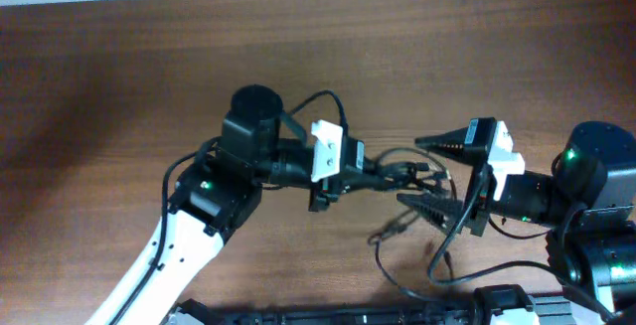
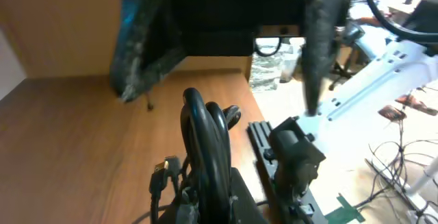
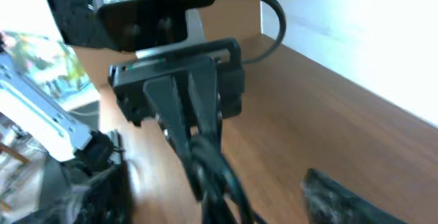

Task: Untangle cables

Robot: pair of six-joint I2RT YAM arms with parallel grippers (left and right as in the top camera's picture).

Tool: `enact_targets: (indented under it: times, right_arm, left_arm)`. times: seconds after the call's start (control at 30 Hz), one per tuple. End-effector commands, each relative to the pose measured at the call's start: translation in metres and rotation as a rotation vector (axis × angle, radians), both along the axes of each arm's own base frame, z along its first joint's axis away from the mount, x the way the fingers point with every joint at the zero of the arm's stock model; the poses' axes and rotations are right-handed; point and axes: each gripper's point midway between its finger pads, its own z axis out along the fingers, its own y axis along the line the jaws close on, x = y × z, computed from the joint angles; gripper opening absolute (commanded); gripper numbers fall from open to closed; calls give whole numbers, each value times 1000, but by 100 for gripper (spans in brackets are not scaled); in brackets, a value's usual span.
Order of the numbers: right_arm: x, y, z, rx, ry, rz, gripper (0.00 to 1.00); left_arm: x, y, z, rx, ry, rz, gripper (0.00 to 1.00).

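Cables (image 1: 393,173) trail a loose thin tail on the near side of the table (image 1: 149,67), curling off to the right, while the main bunch sits mid-table clamped tight in my left gripper (image 1: 370,173). Just right of that bunch my right gripper (image 1: 407,171) is spread wide, one finger nearer and one farther than the plug ends, grasping nothing.

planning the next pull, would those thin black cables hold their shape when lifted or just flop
Likely floppy: the cables bend in tight loops where the left claw pinches them, and a slack end trails in a curve over the table. Probably light too, being thin. Loops may snag one another when pulled.
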Motion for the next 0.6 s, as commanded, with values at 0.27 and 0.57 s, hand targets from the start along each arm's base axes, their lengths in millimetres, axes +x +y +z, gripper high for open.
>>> enact_targets:
  times: [0.27, 0.57]
  right_arm:
    - [-8, 2, 8, 11, -23, 32, 4]
    - [56, -34, 28, 165, 175, -420, 4]
  left_arm:
    - [-10, -3, 34, -125, -202, -70, 14]
    - [96, 41, 25, -81, 559, 534, 99]
